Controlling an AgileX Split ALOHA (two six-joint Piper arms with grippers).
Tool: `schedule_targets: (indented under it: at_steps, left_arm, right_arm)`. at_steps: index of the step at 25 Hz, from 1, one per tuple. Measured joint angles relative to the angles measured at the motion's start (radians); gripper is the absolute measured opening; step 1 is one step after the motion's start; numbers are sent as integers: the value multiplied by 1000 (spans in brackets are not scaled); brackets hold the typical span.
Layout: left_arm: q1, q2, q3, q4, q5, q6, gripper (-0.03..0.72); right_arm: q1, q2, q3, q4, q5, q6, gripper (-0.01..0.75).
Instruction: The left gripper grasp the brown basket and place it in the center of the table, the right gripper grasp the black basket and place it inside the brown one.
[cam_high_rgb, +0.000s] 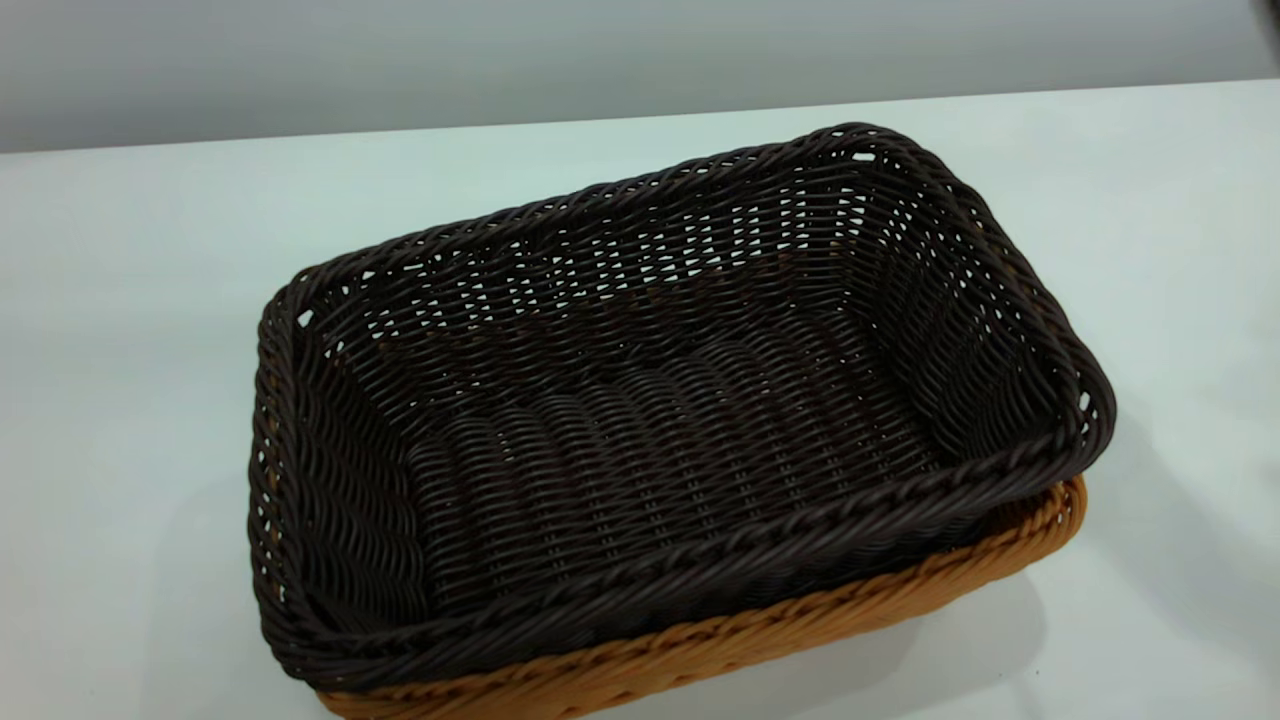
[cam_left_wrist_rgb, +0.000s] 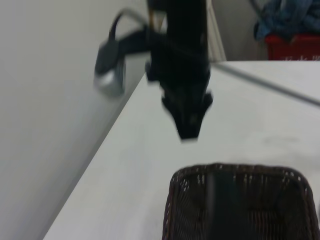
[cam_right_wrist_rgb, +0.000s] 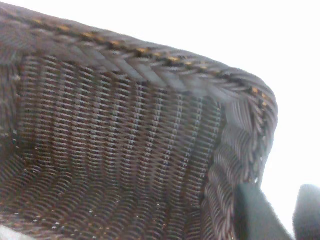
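The black basket (cam_high_rgb: 650, 400) sits nested inside the brown basket (cam_high_rgb: 720, 640), whose tan rim shows only along the near side and right corner. Both rest on the white table (cam_high_rgb: 150, 300). Neither gripper shows in the exterior view. In the right wrist view my right gripper (cam_right_wrist_rgb: 282, 215) is open, just outside the black basket's (cam_right_wrist_rgb: 125, 150) corner wall, with bare table between its fingers (cam_right_wrist_rgb: 252, 215). The left wrist view looks down on one end of the black basket (cam_left_wrist_rgb: 240, 205). My left gripper (cam_left_wrist_rgb: 215, 210) is only a dark blur there. The right arm (cam_left_wrist_rgb: 187, 100) hangs beyond the basket's far rim.
The table's edge (cam_left_wrist_rgb: 100, 150) runs beside a grey wall in the left wrist view. A red box (cam_left_wrist_rgb: 295, 45) with blue cloth on it stands beyond the table's far end. White tabletop surrounds the stacked baskets on all sides.
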Motion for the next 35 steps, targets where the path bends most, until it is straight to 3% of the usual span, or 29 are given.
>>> schedule_targets:
  at_steps: [2, 4, 7, 15, 25, 35]
  left_arm:
    - [0, -35, 0, 55, 37, -62, 209]
    - [0, -74, 0, 103, 87, -115, 76]
    - [0, -135, 0, 149, 165, -200, 13]
    - [0, -312, 0, 330, 324, -442, 0]
    - [0, -470, 54, 319, 531, -561, -1]
    - [0, -633, 301, 245, 511, -621, -1]
  right_arm:
    - [0, -46, 0, 1, 0, 0, 53]
    - [0, -98, 0, 1, 0, 0, 17]
    - [0, -175, 2, 30, 2, 0, 2]
    - [1, -445, 2, 34, 2, 27, 1]
    - [1, -839, 19, 36, -79, 57, 1]
    - [1, -1198, 409, 21, -148, 39, 1]
